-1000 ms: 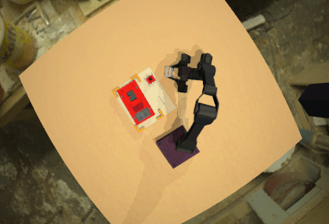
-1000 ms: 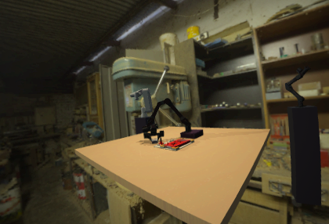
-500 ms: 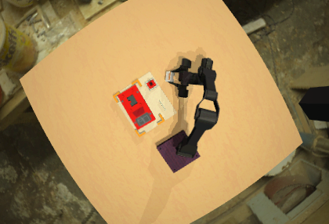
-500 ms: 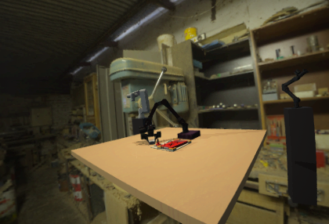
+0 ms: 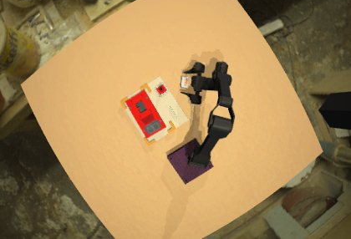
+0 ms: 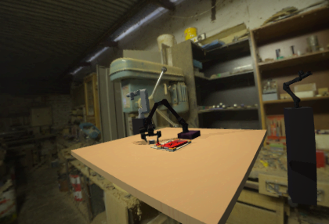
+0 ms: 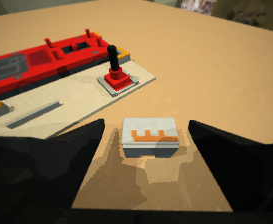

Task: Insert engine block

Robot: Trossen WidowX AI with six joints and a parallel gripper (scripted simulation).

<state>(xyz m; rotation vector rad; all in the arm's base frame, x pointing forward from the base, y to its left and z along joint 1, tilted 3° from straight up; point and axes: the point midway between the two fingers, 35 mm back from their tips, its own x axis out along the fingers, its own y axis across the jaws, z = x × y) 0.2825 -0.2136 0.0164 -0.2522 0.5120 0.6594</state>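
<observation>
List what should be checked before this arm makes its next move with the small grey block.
1. Gripper open and empty: ok.
2. Small grey engine block with orange marking lies on the tan table top between the black fingers, touching neither: ok.
3. Block seated in the flat red car body: not ok, it is off the beige board.
4. Slot side toward the rib: cannot tell.
5. Black lever on a red base apart from the gripper: ok.
</observation>
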